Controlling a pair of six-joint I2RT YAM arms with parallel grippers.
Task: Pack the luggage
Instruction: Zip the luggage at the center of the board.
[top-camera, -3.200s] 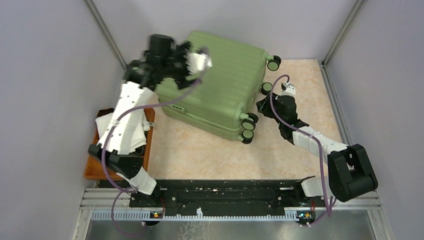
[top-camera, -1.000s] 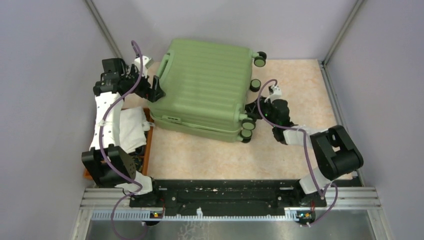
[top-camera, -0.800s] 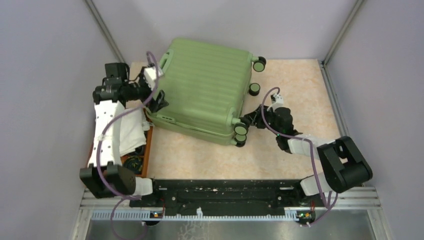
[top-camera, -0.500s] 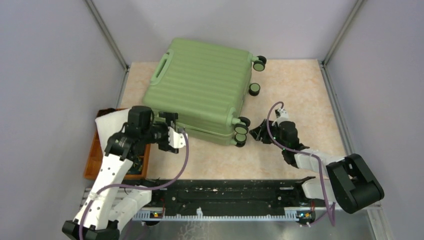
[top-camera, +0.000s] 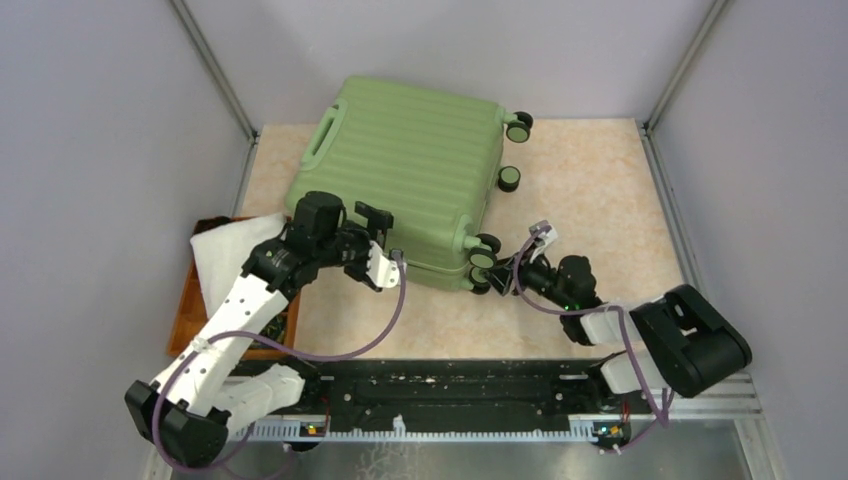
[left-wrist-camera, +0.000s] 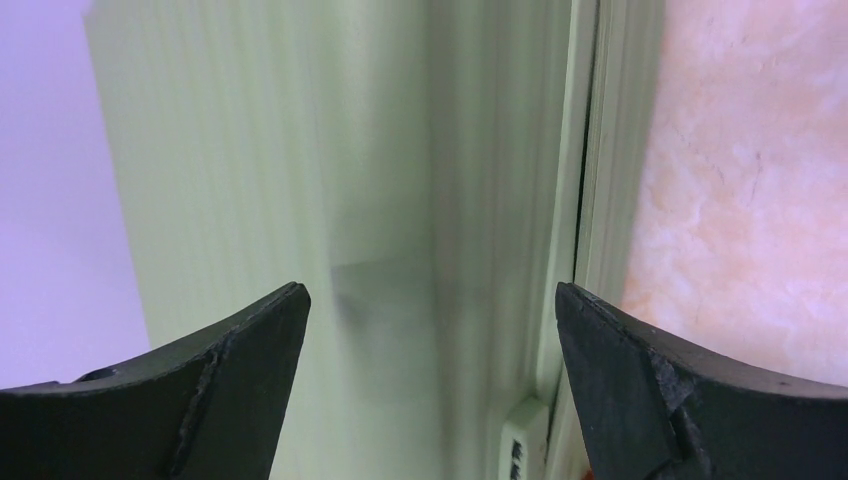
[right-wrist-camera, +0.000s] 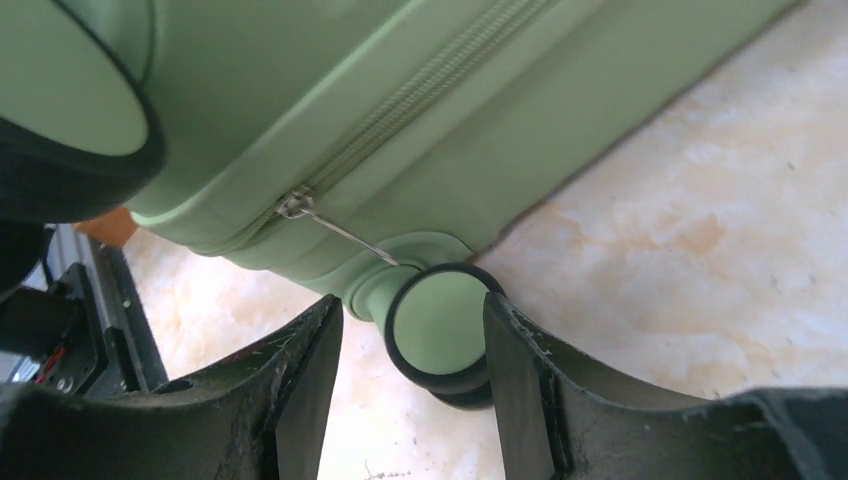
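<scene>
One shut luggage (top-camera: 410, 160): left fingers (left-wrist-camera: 270, 320) spread wide at its near side; right fingers (right-wrist-camera: 310, 370) straddling its wheel (right-wrist-camera: 435, 325), grip unclear.

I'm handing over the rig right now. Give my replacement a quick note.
Left claw open wide, facing the near side seam of the light-green ribbed hard-shell suitcase.
Right claw open, a black-rimmed corner wheel between its fingers.
Suitcase lies flat and closed; white cloth lies in the orange tray beside it.
Done: cloth not packed yet. Left: probably open the suitcase, load cloth, close.
</scene>
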